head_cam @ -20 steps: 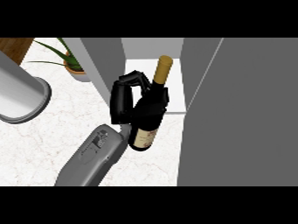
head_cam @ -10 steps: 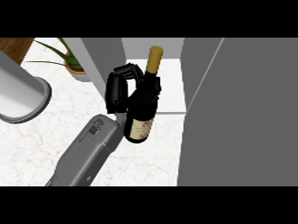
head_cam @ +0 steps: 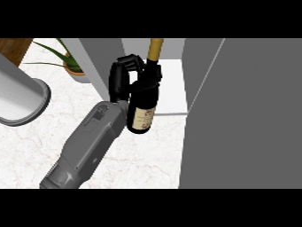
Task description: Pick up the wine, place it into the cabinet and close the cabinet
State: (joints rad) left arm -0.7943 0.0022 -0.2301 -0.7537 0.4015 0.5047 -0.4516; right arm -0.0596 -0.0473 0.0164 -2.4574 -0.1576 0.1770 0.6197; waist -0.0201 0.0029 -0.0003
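Head view shows the dark glass wine bottle with a gold-foil neck and a cream label (head_cam: 143,104) held up above the white marbled counter (head_cam: 22,150), its neck pointing toward the open cabinet's white shelf (head_cam: 172,88) and its base hanging over the shelf's front edge. The black left hand (head_cam: 122,77) is curled round the bottle's shoulder and upper body, fingers wrapped over the top near the neck, with the grey forearm (head_cam: 87,146) running down to the lower edge. To the right stands the grey cabinet door (head_cam: 257,115), swung open. Left of the hand, a green spiky plant in a pot (head_cam: 71,66) sits on the counter, and further left a grey cylinder (head_cam: 9,88) shows.
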